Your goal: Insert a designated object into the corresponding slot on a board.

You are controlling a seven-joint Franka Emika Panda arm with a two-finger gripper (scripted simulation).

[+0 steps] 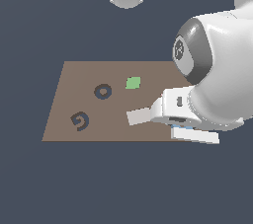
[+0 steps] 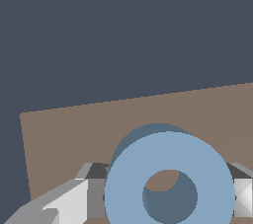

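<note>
Gripper (image 2: 163,193) low over the board's (image 1: 74,77) edge at the exterior view's right, fingers (image 2: 64,203) set either side of the ring (image 2: 170,178). Contact not quite legible in the wrist view; looks clamped on the ring's outer wall, though cannot tell for certain. Ring seen face-on from the wrist, thick and light blue, round hole showing brown board behind it. Barely visible in the exterior view (only a blue sliver under the hand, arm blocking the rest). Slot (image 1: 103,91) well apart, toward the exterior view's left, a dark ring with brown centre; spiral mark (image 1: 80,121) nearer the board's corner, green square (image 1: 133,83) between slot and arm, pale block (image 1: 139,116) just beside the gripper. Likely rigid and light, smooth curved sides apt to slip or roll in flat pads. Best held across the outer diameter, squarely, kept level for the drop into the recess. Carry and placement yet to come.
</note>
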